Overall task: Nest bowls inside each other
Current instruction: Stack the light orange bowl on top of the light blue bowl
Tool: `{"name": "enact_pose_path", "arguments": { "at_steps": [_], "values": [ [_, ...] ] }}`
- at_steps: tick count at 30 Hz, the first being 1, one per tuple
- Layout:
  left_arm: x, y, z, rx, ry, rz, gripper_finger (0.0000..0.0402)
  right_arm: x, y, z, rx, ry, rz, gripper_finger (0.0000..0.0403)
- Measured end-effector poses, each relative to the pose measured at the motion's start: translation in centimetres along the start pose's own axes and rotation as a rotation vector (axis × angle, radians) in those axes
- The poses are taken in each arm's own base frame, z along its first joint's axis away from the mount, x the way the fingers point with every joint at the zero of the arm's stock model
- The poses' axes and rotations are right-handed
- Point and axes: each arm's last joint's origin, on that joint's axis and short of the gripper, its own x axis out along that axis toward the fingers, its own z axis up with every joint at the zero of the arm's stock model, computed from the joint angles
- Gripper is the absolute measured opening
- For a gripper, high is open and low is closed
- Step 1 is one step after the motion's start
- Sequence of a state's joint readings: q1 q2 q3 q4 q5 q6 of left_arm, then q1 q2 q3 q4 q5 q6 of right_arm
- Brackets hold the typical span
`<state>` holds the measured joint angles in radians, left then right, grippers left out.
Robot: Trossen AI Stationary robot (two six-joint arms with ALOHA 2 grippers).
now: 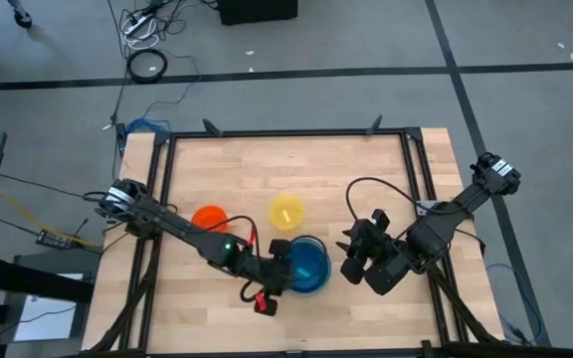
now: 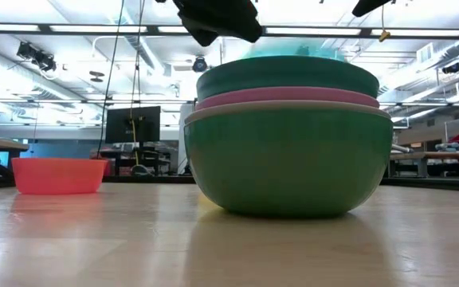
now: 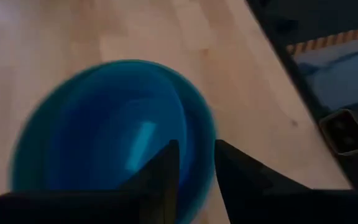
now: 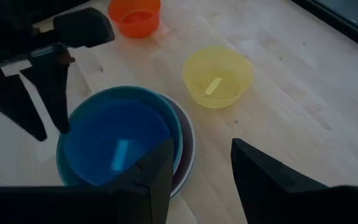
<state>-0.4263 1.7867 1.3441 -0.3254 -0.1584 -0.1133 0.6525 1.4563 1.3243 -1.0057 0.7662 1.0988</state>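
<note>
A stack of nested bowls [image 1: 308,265] stands near the table's front middle. In the low view the green bowl [image 2: 289,167] is outermost, with pink [image 2: 289,97] and teal [image 2: 289,78] rims above it. The light blue bowl [image 4: 114,140] lies on top inside. My left gripper [image 3: 196,171] is open at the stack's left rim, one finger over the inside and one outside. My right gripper [image 4: 201,180] hangs open above the table, right of the stack. A yellow bowl [image 1: 286,212] and an orange bowl [image 1: 210,219] stand apart on their bases. My left gripper straddles the light blue bowl's rim [image 3: 209,134], slanting down from the table's left side. Whether a finger [image 3: 166,171] touches the rim I cannot tell. The bowl rests in the stack.
The yellow bowl [image 4: 217,76] is just beyond the stack, toward the far edge. The orange bowl [image 4: 135,15] is to the yellow bowl's left. A black frame [image 1: 286,132] runs round the table. Bare wood lies along the far side.
</note>
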Motion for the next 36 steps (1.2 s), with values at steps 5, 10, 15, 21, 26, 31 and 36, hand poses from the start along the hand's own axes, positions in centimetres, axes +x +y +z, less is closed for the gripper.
{"name": "enact_pose_path", "arguments": {
  "at_steps": [5, 10, 15, 21, 26, 31, 36],
  "values": [
    [-1.6, -0.1, 0.4, 0.003, 0.043, -0.050, 0.0112, 0.0, 0.0, 0.0, 0.001, 0.001, 0.000, 0.0149],
    [-6.5, 0.9, -0.8, 0.021, 0.332, 0.084, 0.0112, 0.0, 0.0, 0.0, 0.002, 0.002, 0.002, 0.0149],
    [-10.5, 2.3, -4.2, 0.017, 0.547, 0.196, 0.0112, 0.0, 0.0, 0.0, 0.002, 0.002, 0.002, 0.0149],
    [-12.3, 3.0, -9.3, -0.064, 0.605, 0.238, 0.0112, 0.0, 0.0, 0.0, -0.001, 0.001, 0.002, 0.0149],
    [-12.0, 3.7, -13.9, -0.144, 0.572, 0.263, 0.0113, 0.0, 0.0, 0.0, 0.000, 0.001, 0.002, 0.0149],
    [-11.3, 3.9, -17.5, -0.204, 0.551, 0.239, 0.0113, 0.0, 0.0, 0.0, 0.005, 0.001, 0.002, 0.0149],
    [-11.0, 4.0, -19.4, -0.216, 0.579, 0.254, 0.0113, 0.0, 0.0, 0.0, 0.010, 0.000, 0.000, 0.0149]
  ]
}}
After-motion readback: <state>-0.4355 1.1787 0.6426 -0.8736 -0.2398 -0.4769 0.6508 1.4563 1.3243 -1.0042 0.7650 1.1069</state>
